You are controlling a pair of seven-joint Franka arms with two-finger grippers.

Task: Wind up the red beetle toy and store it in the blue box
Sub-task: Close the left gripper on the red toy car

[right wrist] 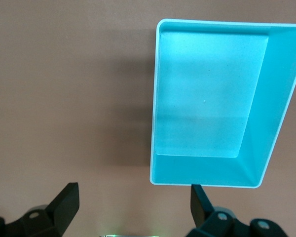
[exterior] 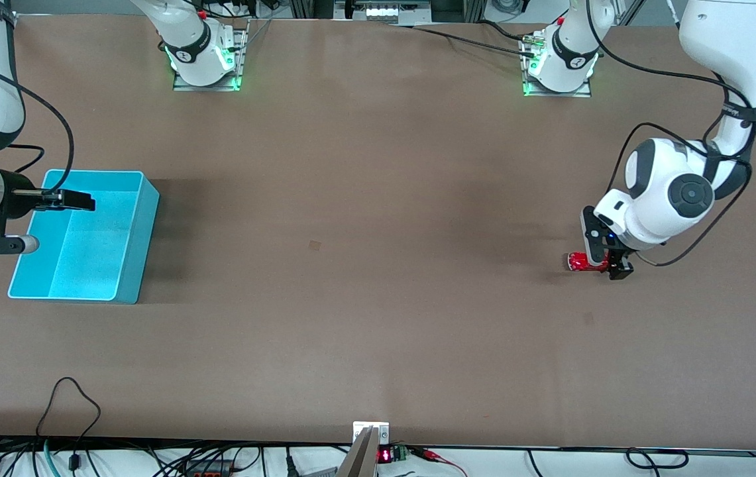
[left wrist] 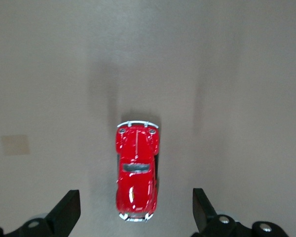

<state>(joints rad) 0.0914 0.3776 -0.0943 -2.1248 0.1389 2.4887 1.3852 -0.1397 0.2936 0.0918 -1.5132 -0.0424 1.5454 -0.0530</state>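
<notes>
The red beetle toy (exterior: 578, 262) stands on the brown table at the left arm's end, and it also shows in the left wrist view (left wrist: 136, 170). My left gripper (exterior: 606, 257) is low over the toy and open (left wrist: 135, 207), with a finger on each side of the toy's silvery end and a gap to each. The blue box (exterior: 148, 205) stands empty at the right arm's end, and it also shows in the right wrist view (right wrist: 281, 98). My right gripper (exterior: 76, 200) hangs over the box, open and empty (right wrist: 133, 202).
Both arm bases (exterior: 205, 63) (exterior: 560, 66) stand at the table's edge farthest from the front camera. Cables (exterior: 73, 404) and a small bracket (exterior: 370, 434) lie at the nearest edge. A faint square mark (left wrist: 15, 144) is on the table near the toy.
</notes>
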